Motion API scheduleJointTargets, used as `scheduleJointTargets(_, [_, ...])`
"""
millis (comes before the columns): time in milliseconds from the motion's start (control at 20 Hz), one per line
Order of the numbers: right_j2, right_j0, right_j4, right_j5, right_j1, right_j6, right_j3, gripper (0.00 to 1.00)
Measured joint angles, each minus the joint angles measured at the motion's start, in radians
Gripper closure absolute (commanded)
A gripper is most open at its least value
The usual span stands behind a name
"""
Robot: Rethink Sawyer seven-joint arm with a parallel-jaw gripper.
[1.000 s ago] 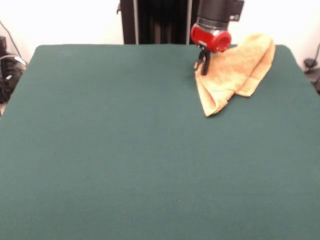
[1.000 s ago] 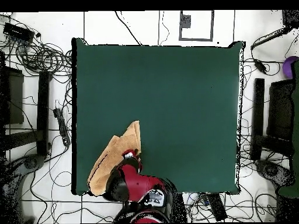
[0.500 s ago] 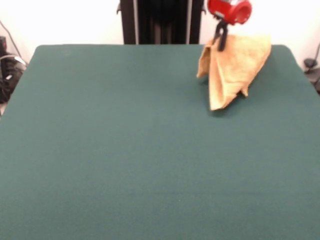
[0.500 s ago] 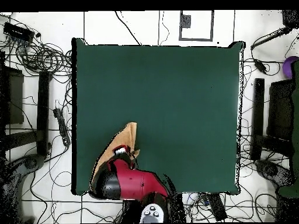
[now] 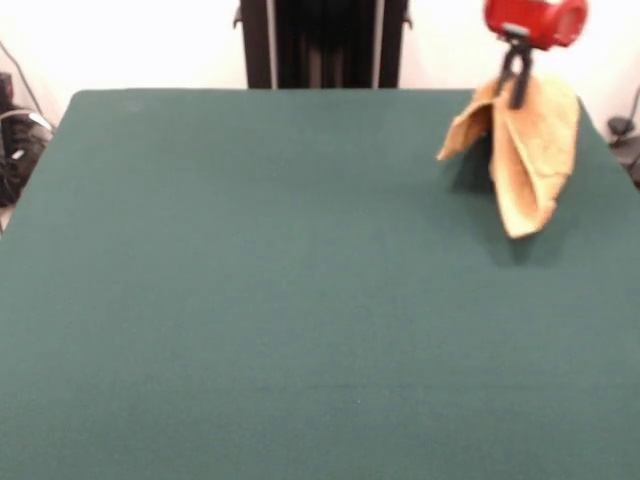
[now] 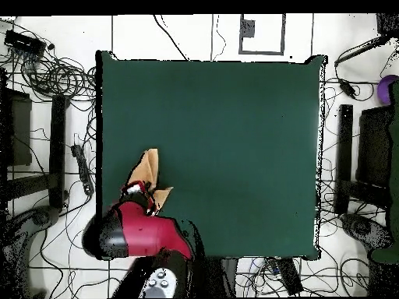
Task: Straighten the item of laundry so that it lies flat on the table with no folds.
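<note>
We see the pincer (image 5: 516,92) clamped on the towel's (image 5: 527,160) top fold; the cloth hangs below it, its tip seemingly touching the table (image 5: 250,300).

The claw (image 5: 516,88) has risen and swung right in the front view, toward the desk's (image 5: 250,300) far right corner. The towel (image 5: 528,150), lying crumpled a second ago, now hangs from it in long folds, its low tip near the desk.
</note>
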Motion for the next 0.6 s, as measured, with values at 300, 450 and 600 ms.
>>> scheduleJointTargets(300, [-0.177, 0.231, 0.155, 0.018, 0.144, 0.007, -0.130, 0.00])
scheduleJointTargets(450, [-0.296, 0.362, 0.265, 0.081, 0.246, 0.028, -0.197, 0.00])
scheduleJointTargets(600, [-0.355, 0.432, 0.340, 0.139, 0.299, 0.056, -0.228, 0.00])
